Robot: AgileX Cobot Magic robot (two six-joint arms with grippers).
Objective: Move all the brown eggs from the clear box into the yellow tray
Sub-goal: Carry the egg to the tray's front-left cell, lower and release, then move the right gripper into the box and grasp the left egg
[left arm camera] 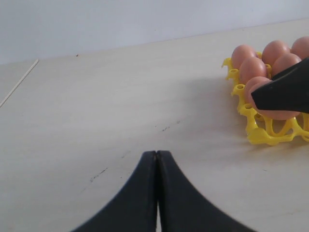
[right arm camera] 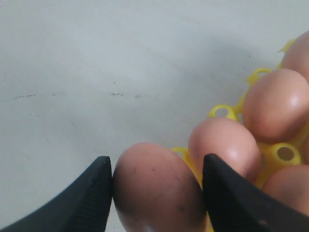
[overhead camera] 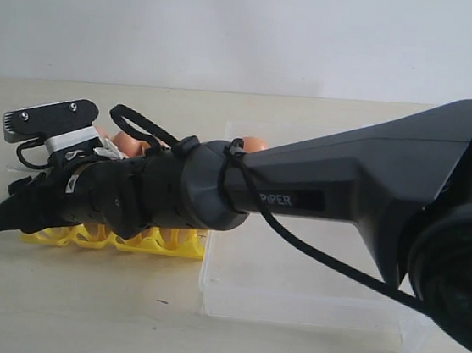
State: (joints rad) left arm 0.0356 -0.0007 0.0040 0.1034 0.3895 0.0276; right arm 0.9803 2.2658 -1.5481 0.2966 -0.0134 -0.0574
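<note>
While over tray [left arm camera: 263,137], pincer [right arm camera: 157,186] around egg [right arm camera: 149,198]

One tray [left arm camera: 263,138], one box [overhead camera: 290,302], six-plus eggs [left arm camera: 275,50]

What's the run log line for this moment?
right gripper: part open around egg at tray corner | left gripper: shut, over table, apart from tray

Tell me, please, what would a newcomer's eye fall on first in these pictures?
The long black right arm dominates the exterior view, reaching from the right across the clear box to the yellow tray. Its right gripper has its jaws on both sides of a brown egg at the tray's edge. The left gripper sits shut above the bare table.
</note>
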